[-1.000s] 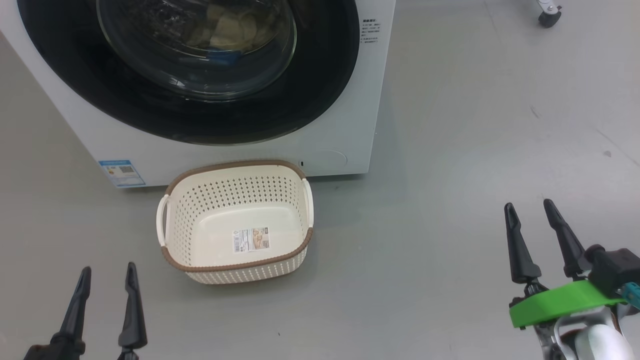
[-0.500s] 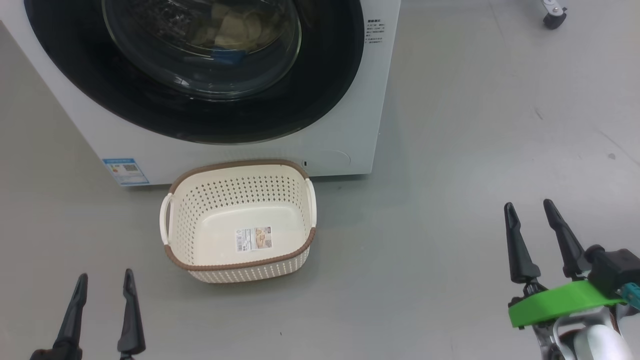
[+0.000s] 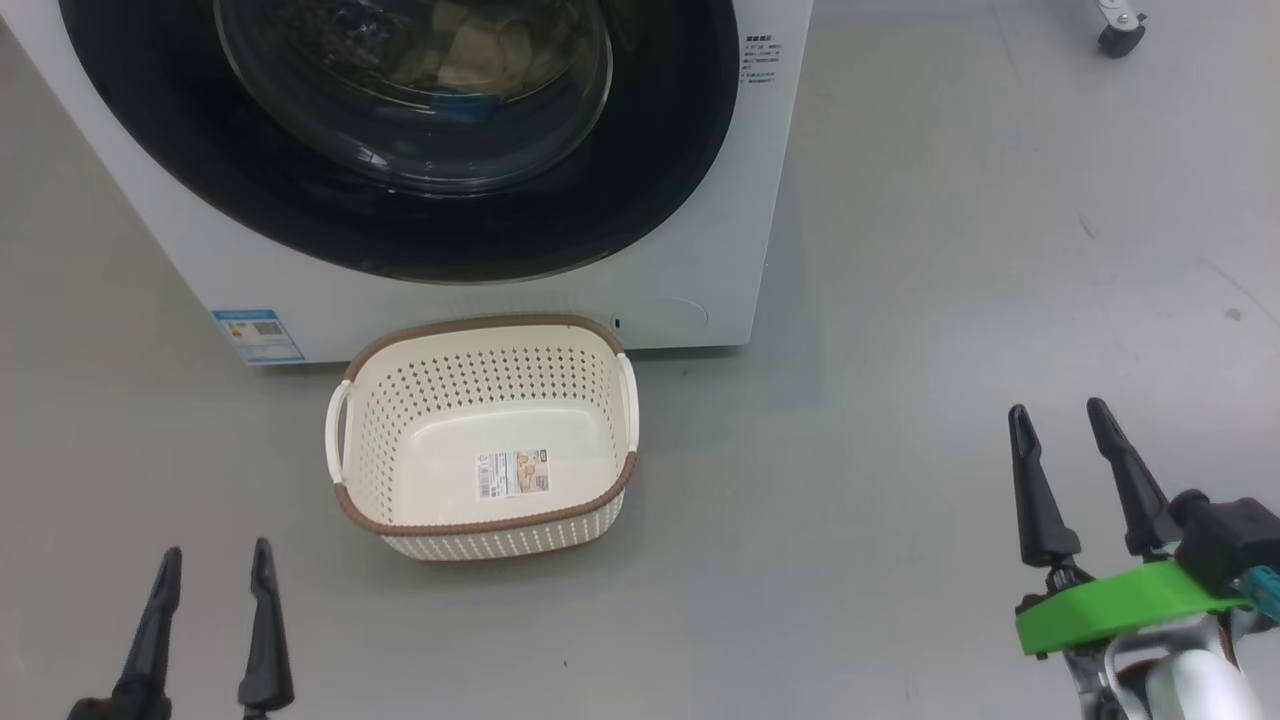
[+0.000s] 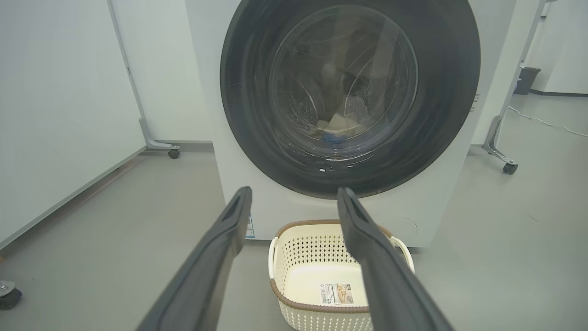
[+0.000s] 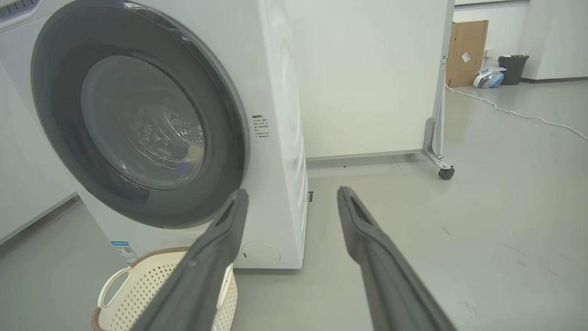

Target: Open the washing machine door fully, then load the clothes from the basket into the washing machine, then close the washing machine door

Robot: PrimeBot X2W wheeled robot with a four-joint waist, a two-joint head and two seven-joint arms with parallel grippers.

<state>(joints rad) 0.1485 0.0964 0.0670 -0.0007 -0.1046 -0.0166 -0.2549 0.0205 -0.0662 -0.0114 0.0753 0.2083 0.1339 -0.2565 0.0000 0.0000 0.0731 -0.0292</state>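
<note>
basket [image 3: 500, 540] just beside washing machine [image 3: 700, 270]

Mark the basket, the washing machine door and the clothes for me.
basket [image 3: 480, 385], head view, perforated back wall inside.
washing machine door [image 4: 342, 87], left wrist view, centre of the glass bowl.
clothes [image 3: 480, 50], head view, pale yellow cloth behind the door glass.
</note>
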